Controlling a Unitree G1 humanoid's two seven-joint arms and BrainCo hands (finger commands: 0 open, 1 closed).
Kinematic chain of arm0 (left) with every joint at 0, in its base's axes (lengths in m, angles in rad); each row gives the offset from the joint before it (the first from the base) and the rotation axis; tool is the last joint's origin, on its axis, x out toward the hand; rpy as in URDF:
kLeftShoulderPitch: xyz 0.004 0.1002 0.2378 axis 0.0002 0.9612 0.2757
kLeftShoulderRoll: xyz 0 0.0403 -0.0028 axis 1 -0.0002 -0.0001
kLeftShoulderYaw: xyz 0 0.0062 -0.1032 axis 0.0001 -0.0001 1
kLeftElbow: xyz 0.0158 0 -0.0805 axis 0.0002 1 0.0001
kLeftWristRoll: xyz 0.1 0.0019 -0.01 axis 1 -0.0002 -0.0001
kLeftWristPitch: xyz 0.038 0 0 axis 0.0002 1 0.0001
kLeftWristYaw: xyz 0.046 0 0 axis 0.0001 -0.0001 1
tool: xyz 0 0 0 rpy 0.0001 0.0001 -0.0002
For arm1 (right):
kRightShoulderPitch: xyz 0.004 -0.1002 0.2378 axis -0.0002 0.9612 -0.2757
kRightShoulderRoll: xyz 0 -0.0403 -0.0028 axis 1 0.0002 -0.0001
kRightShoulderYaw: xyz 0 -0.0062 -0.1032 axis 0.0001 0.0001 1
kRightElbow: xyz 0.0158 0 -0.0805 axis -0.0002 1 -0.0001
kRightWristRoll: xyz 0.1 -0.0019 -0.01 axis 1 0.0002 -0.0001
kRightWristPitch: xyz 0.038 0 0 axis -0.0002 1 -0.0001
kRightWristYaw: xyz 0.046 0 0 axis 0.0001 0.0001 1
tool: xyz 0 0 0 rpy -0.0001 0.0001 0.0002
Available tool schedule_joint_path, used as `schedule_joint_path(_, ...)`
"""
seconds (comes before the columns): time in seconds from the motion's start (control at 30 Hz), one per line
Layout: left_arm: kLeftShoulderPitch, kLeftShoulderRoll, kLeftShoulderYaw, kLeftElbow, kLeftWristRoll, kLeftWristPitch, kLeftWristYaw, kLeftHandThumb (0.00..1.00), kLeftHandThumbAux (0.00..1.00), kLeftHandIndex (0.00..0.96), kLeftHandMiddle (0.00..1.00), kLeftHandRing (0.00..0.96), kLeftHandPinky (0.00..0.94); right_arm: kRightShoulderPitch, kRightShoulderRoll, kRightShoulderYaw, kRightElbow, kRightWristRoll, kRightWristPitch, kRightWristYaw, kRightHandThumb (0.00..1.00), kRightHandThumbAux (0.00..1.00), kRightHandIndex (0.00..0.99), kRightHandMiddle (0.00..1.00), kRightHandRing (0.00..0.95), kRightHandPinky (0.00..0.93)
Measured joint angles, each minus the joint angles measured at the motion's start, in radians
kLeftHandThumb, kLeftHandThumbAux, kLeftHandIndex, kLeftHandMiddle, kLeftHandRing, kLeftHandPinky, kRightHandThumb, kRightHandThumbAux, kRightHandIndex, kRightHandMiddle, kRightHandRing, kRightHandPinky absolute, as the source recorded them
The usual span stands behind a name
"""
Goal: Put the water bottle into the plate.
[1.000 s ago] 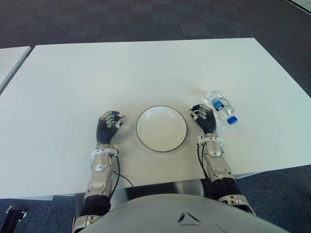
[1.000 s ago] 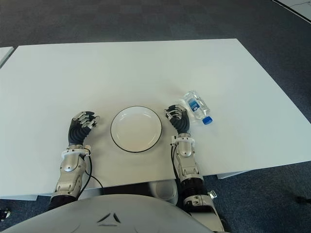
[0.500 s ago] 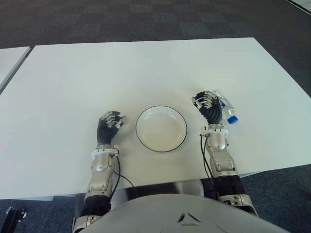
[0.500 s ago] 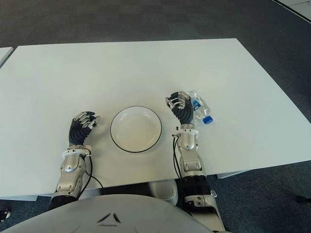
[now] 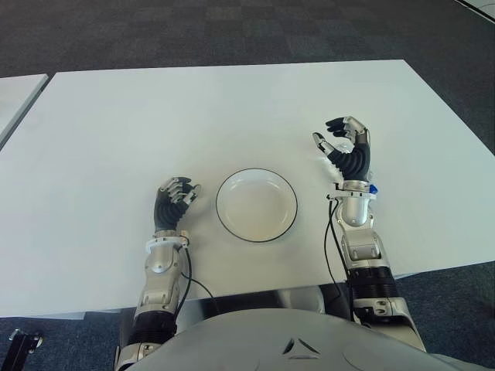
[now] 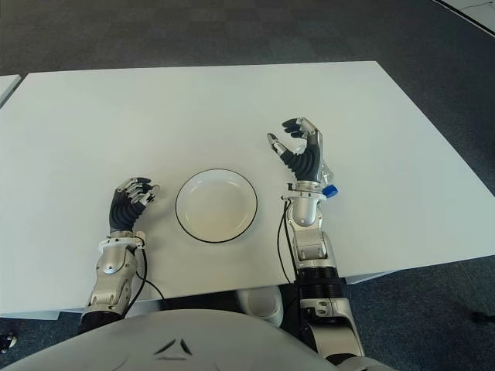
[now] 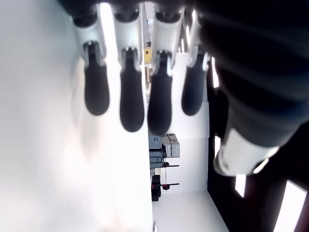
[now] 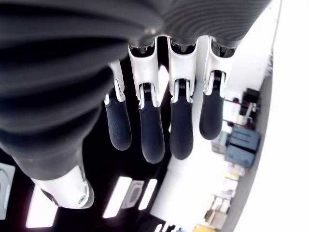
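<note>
Only the blue cap and part of the clear body of the water bottle (image 6: 329, 190) peek out in the eye views, just beside the right wrist toward the table's right edge; the raised right hand (image 5: 347, 148) covers the rest, and neither wrist view shows it. That hand's own wrist view shows its fingers (image 8: 150, 130) spread and empty. Left of it, toward the table's (image 5: 232, 108) near edge, sits the white plate (image 5: 256, 205), bare. Beyond the plate's left side shows the left hand (image 5: 173, 202), fingers loosely bent, holding nothing.
</note>
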Motion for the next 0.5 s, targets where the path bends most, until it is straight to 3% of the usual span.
schedule_joint_path(0.1, 0.0, 0.0, 0.0, -0.001, 0.0, 0.001, 0.0, 0.709, 0.716, 0.432, 0.55, 0.547, 0.535, -0.012, -0.023, 0.011, 0.002, -0.103, 0.019, -0.065, 0.552, 0.698, 0.116, 0.152, 0.168, 0.2)
schedule_joint_path(0.23, 0.001, 0.0, 0.0, -0.002, 0.001, 0.004, 0.0, 0.71, 0.715, 0.433, 0.557, 0.55, 0.539, -0.032, -0.029, 0.024, 0.002, -0.23, 0.088, -0.161, 0.516, 0.634, 0.034, 0.084, 0.097, 0.144)
schedule_joint_path(0.37, 0.002, 0.0, -0.001, -0.004, 0.001, 0.007, 0.0, 0.711, 0.715, 0.433, 0.56, 0.552, 0.539, -0.049, -0.029, 0.039, 0.005, -0.304, 0.16, -0.209, 0.51, 0.588, 0.008, 0.041, 0.049, 0.09)
schedule_joint_path(0.5, 0.002, 0.0, -0.001, -0.006, 0.001, 0.009, 0.0, 0.711, 0.714, 0.433, 0.565, 0.555, 0.544, -0.09, -0.03, 0.054, 0.046, -0.367, 0.281, -0.22, 0.524, 0.517, 0.001, 0.008, 0.01, 0.022)
